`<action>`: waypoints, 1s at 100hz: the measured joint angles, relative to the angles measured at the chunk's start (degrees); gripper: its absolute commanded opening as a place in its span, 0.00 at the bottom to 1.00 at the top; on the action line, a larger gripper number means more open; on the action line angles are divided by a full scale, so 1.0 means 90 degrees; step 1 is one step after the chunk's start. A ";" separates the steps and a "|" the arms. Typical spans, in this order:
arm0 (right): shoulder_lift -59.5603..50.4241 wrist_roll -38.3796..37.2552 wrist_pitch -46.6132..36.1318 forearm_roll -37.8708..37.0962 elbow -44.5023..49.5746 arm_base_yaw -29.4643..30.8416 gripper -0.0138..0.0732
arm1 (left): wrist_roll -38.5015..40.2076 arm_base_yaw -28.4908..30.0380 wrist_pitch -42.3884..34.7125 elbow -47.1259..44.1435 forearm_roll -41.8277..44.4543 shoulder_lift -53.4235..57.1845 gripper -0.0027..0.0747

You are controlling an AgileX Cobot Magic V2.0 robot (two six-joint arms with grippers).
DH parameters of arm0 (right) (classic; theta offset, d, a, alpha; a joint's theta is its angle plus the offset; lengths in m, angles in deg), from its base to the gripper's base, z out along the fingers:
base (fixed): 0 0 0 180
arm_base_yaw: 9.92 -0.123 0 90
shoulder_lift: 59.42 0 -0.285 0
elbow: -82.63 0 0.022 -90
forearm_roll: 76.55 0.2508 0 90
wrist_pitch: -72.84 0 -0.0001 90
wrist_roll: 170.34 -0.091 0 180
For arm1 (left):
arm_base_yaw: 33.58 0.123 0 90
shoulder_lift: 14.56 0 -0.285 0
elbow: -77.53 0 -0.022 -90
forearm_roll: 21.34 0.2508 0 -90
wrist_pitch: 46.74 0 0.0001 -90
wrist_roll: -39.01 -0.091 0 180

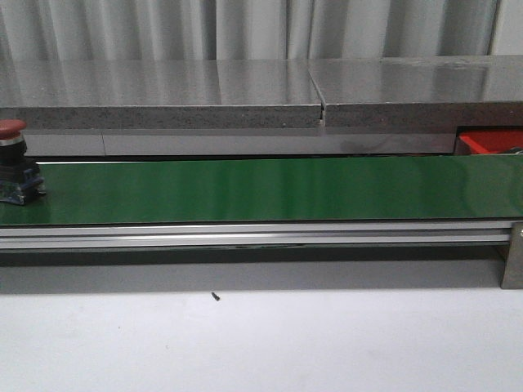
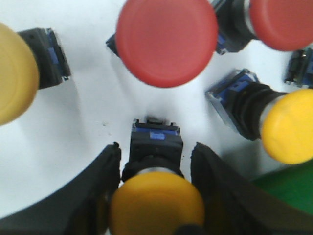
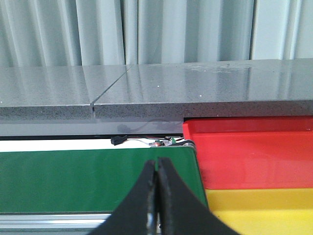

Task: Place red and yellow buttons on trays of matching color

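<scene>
In the left wrist view my left gripper [image 2: 156, 152] is closed, its black fingers [image 2: 98, 196] gripping a yellow button [image 2: 156, 208] over a white surface. Narrow gaps show beside the button's black and blue base. Close by lie two red buttons [image 2: 166, 41] [image 2: 283, 22] and two more yellow buttons [image 2: 14, 73] [image 2: 288, 125]. My right gripper [image 3: 157, 165] is shut and empty over the green belt [image 3: 73, 181]. Beside the belt's end sit the red tray [image 3: 249, 152] and the yellow tray [image 3: 264, 205]. In the front view another red button [image 1: 12, 129] stands at the belt's far left, and the red tray [image 1: 490, 140] shows at the right.
A grey stone ledge [image 1: 245, 98] runs behind the green belt [image 1: 270, 189], with curtains behind it. An aluminium rail [image 1: 245, 237] fronts the belt. A corner of the green belt [image 2: 288, 191] shows beside the buttons. Neither arm shows in the front view.
</scene>
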 measured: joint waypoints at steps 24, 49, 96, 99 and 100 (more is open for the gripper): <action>0.0000 0.0000 0.0000 0.0000 0.0000 0.0000 0.03 | -0.0494 0.0000 0.0302 0.0000 0.0051 0.0665 0.19; 0.0000 0.0000 0.0000 0.0000 0.0000 0.0000 0.03 | -0.1141 0.0000 0.0794 0.0404 0.0305 0.1176 0.19; 0.0000 0.0000 0.0000 0.0000 0.0000 0.0000 0.03 | -0.2070 -0.1020 0.1767 0.1689 0.0335 0.0800 0.20; 0.0000 0.0000 0.0000 0.0000 0.0000 0.0000 0.03 | -0.2082 -0.1067 0.1834 0.1731 0.0335 0.0715 0.20; 0.0000 0.0000 0.0000 0.0000 0.0000 0.0000 0.03 | -0.2082 -0.1080 0.1846 0.1748 0.0335 0.0675 0.20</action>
